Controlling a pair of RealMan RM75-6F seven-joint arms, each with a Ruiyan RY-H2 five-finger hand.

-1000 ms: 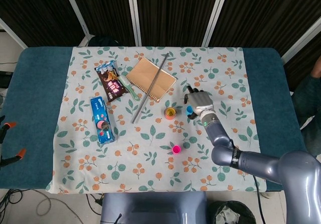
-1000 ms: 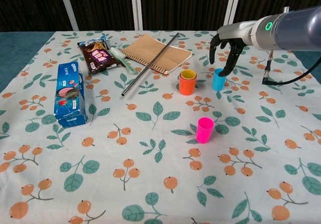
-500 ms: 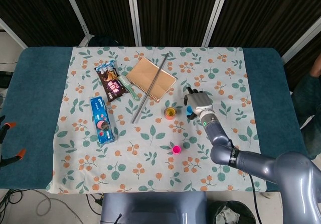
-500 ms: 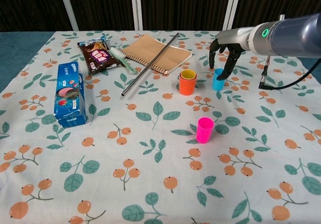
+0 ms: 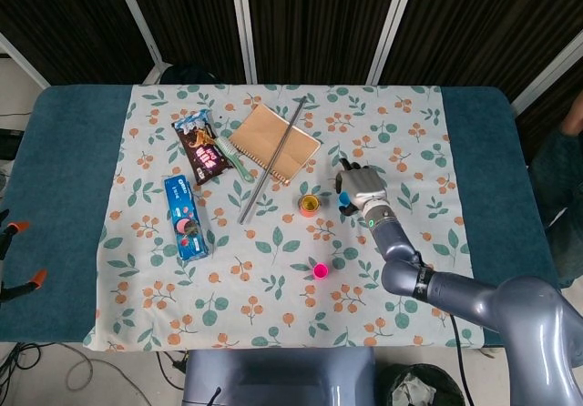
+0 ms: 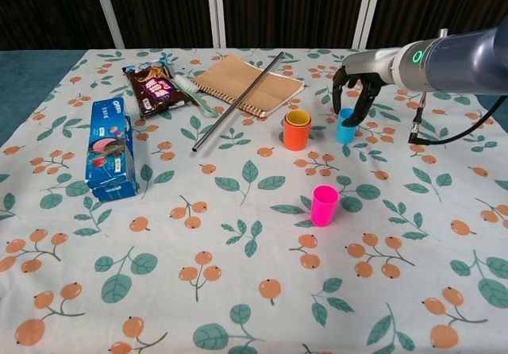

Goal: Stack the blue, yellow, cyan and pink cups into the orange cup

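Note:
The orange cup stands upright mid-table with the yellow cup nested in it. Just to its right is the cyan cup, also upright. My right hand hovers right over the cyan cup, fingers apart and hanging down around its rim; I cannot tell whether they touch it. The pink cup stands alone nearer the front. I see no separate blue cup. My left hand is at the far left edge of the head view.
A brown notebook with a long metal rod across it lies behind the orange cup. A toothbrush, a dark snack bag and a blue biscuit box lie to the left.
My right hand has sunk lower and drawn in closer over the cyan cup. The cups have not moved.

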